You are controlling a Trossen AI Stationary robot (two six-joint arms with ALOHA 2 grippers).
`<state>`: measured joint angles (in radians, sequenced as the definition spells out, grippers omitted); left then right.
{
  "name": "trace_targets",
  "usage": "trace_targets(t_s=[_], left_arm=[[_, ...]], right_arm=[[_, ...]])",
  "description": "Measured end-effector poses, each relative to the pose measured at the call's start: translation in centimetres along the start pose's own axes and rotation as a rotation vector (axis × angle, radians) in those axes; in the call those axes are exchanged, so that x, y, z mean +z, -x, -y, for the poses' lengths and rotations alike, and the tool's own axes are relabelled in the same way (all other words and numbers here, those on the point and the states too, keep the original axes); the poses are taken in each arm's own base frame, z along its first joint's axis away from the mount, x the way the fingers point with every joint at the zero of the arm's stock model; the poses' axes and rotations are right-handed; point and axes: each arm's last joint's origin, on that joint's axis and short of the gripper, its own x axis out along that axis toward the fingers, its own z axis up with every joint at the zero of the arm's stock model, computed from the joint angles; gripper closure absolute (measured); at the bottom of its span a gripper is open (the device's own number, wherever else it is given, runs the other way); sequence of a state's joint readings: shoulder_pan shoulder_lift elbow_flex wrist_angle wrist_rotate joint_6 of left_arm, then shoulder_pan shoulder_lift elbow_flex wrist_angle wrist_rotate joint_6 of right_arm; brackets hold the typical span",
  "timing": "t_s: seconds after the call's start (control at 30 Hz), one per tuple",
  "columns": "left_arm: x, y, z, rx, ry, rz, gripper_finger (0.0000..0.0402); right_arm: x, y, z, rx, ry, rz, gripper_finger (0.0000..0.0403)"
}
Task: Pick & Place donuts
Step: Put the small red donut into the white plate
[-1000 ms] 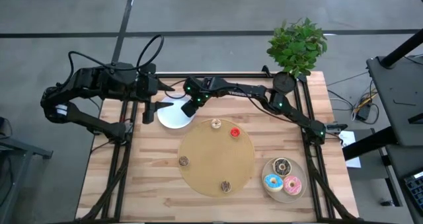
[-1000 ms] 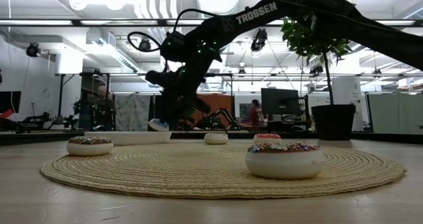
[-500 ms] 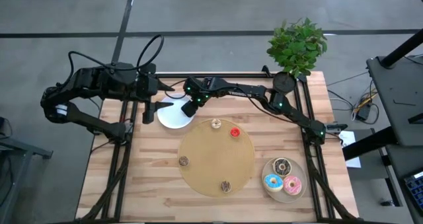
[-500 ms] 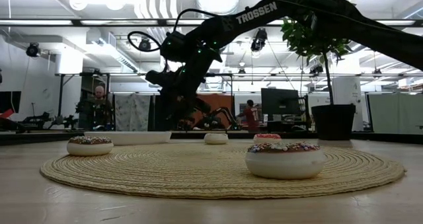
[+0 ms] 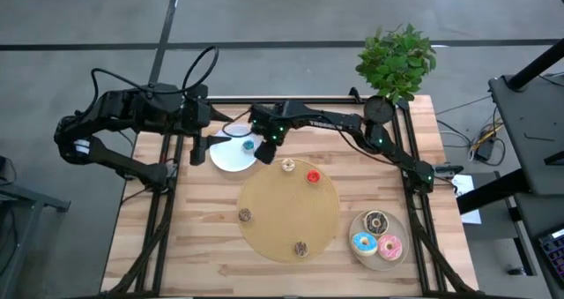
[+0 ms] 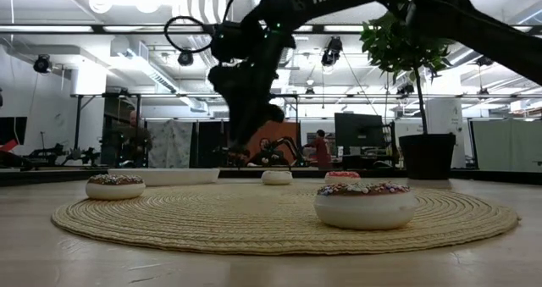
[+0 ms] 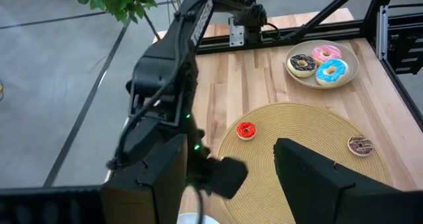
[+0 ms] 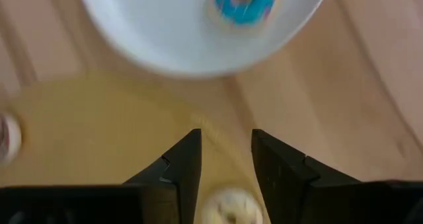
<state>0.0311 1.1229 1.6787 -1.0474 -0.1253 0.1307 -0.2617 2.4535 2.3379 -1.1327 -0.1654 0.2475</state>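
A small blue donut lies flat on the white plate, also in the right wrist view. My right gripper hangs open just right of it, above the plate's edge and the round woven mat, touching nothing. On the mat lie a white donut, a red one and two brown ones. Chocolate, blue and pink iced donuts sit on a beige plate. My left gripper waits open at the white plate's left.
A potted plant stands at the table's far right corner. Metal frame rails run along the table's left and right edges. Bare wood shows left of the mat and along the near edge. People stand in the room beyond the table.
My right gripper let go of the small blue donut, which now lies on the white plate. It then rose and drew back toward the table's right, off the plate and toward the mat.
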Motion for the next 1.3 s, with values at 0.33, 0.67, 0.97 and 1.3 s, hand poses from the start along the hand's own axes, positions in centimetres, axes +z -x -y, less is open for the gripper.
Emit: trace_targets(t_s=[0.33, 0.67, 0.97, 1.3], left_arm=[[0.0, 0.0, 0.0, 0.0, 0.0, 0.0, 0.0203], [0.0, 0.0, 0.0, 0.0, 0.0, 0.0, 0.0203], [0.0, 0.0, 0.0, 0.0, 0.0, 0.0, 0.0203], [0.0, 0.0, 0.0, 0.0, 0.0, -0.001, 0.0203]], right_arm=[[-3.0, 1.7, -3.3, -0.027, 0.138, -0.183, 0.0271], [-4.6, 2.0, -5.7, -0.033, 0.189, -0.258, 0.0273], [-5.3, 4.7, -7.1, -0.092, 0.236, -0.202, 0.0279], [-5.8, 6.7, -7.0, -0.112, 0.283, -0.181, 0.0271]])
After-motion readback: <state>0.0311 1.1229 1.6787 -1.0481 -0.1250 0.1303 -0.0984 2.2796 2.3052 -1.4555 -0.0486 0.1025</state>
